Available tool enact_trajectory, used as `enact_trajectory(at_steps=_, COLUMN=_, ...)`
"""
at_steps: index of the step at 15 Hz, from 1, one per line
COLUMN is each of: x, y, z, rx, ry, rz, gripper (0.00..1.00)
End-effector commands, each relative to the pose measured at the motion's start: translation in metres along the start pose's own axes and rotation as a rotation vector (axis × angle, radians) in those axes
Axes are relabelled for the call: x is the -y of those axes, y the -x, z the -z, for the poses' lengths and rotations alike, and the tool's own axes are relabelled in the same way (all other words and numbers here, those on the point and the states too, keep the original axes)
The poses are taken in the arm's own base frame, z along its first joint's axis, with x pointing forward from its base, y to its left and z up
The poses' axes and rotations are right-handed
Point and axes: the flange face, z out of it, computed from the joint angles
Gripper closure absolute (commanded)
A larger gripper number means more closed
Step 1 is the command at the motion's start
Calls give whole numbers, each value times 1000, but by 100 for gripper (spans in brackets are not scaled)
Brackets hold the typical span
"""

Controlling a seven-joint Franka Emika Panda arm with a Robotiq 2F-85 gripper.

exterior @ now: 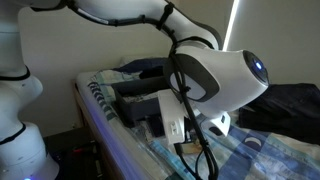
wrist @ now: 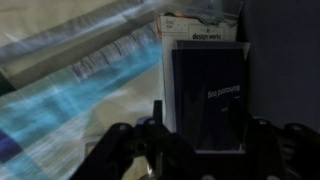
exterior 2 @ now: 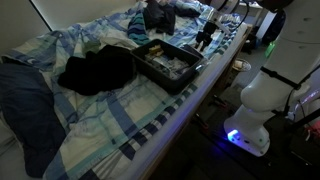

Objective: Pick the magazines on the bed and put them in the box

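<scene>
In the wrist view the navy magazine (wrist: pixel 205 85) lies flat right below my gripper (wrist: pixel 198 118). A pale booklet (wrist: pixel 200 27) with printed text pokes out at its far end. The fingers stand apart, one on each side of the navy cover, and hold nothing. In an exterior view my gripper (exterior 2: pixel 205 38) hangs over the bed (exterior 2: pixel 120 120) near its edge, just beyond the dark shallow box (exterior 2: pixel 165 60). The box (exterior: pixel 128 92) and the bed's striped edge (exterior: pixel 100 105) also show in an exterior view. An orange-tan item is visible in the box.
A dark bulky bundle of cloth (exterior 2: pixel 95 70) lies on the sheet beside the box. More dark cloth (exterior 2: pixel 165 15) sits at the far end of the bed. The robot's white base (exterior 2: pixel 255 95) stands by the bed's side.
</scene>
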Motion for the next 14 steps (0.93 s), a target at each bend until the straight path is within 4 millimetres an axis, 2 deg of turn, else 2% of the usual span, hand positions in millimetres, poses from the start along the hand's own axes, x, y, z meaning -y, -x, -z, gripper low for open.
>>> enact_trajectory(at_steps=1, x=2, y=0, z=4, rx=-10, ry=-6, rz=8, gripper=1)
enact_trajectory(at_steps=8, x=1, y=-1, z=-3, rx=1, ry=-32, rz=-9, gripper=0)
enact_trajectory(at_steps=14, x=14, y=0, z=-1, rx=-10, ry=-40, rz=-4, gripper=0)
